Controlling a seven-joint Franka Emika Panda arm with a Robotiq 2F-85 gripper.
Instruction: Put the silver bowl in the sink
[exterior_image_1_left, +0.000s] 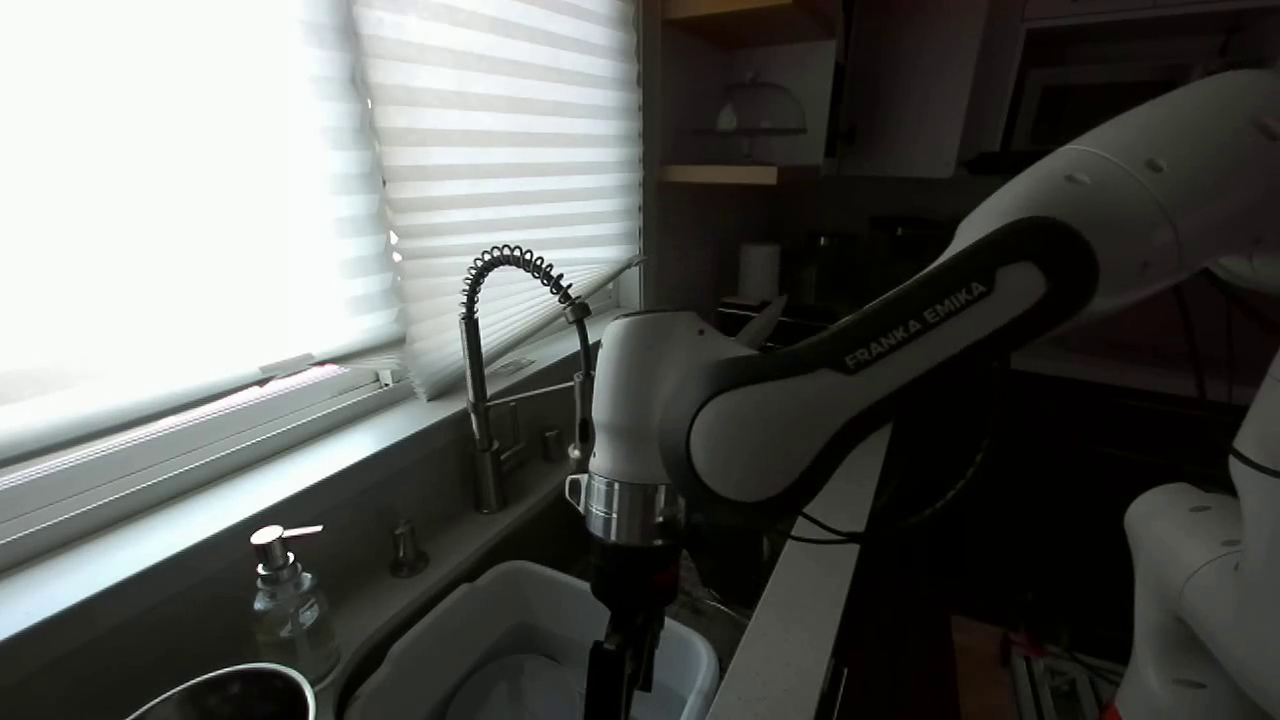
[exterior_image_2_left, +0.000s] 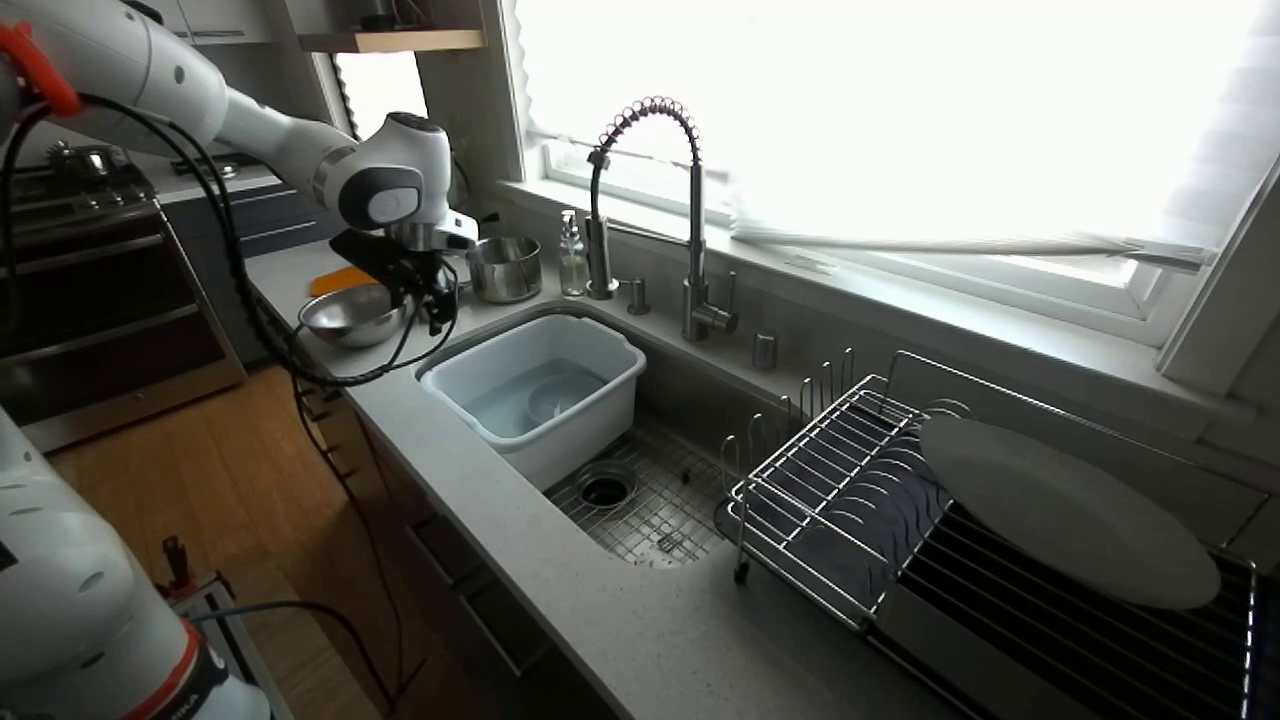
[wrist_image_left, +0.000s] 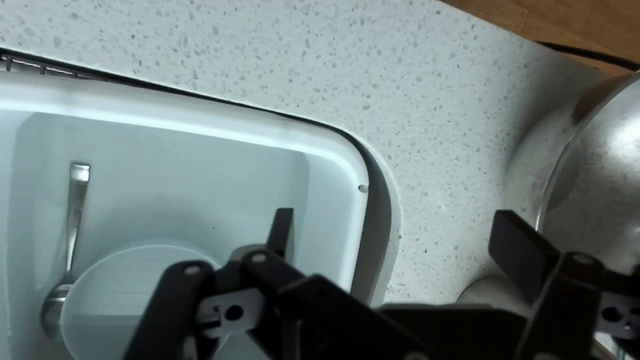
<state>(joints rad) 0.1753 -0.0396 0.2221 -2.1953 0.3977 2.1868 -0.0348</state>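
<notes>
The round, shiny silver metal bowl (exterior_image_2_left: 347, 320) sits on the pale speckled counter (wrist_image_left: 400, 90) just beside the wide-spread, empty black pincer (wrist_image_left: 395, 235), which should probably straddle its nearer edge before closing gently.

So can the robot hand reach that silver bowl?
Probably, yes. The hand is open, the silver bowl sits close by on the counter, and nothing seems to cover it, though the hand must likely shift sideways.

A glossy metal bowl (wrist_image_left: 595, 175) gleams at 3 o'clock in the wrist view, a smooth plastic tub (wrist_image_left: 332, 200) at 9, a speckled, stone-like counter (wrist_image_left: 340, 70) at 12, a wood floor (wrist_image_left: 565, 22) at 2.
</notes>
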